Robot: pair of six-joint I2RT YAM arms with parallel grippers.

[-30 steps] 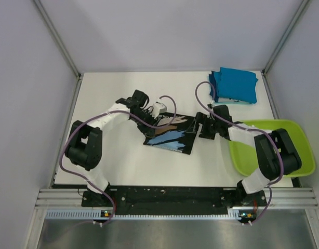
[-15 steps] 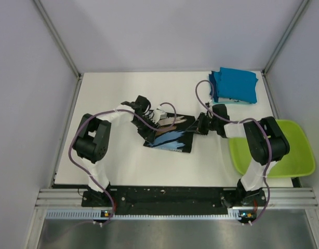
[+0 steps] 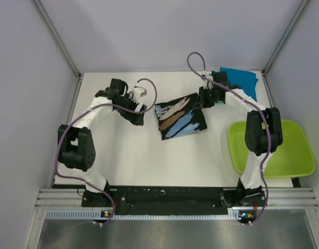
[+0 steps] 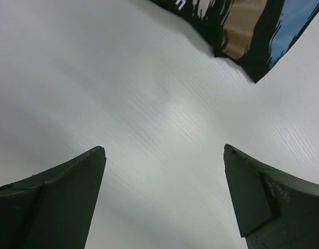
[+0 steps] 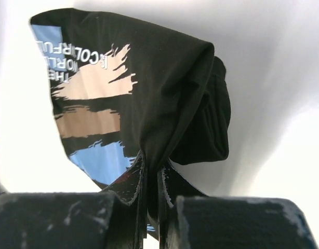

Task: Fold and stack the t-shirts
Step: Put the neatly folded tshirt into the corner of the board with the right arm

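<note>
While my right claw (image 5: pixel 151 179) is clenched on a bunched corner of the black t-shirt (image 3: pixel 181 116), the rest of that shirt spreads print-up around the middle of the tabletop (image 3: pixel 123 155). I cannot tell whether it lies fully flat. My left claw (image 4: pixel 164 192) is released, fingers wide apart over bare surface, just left of the shirt and not touching it. The folded teal t-shirts (image 3: pixel 241 78) sit at the far right corner, and the green tub (image 3: pixel 284 155) sits nearer on the right.

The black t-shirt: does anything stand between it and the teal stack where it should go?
One thing does. Only the right tool, shut on the black t-shirt, lies between it and the teal stack.
</note>
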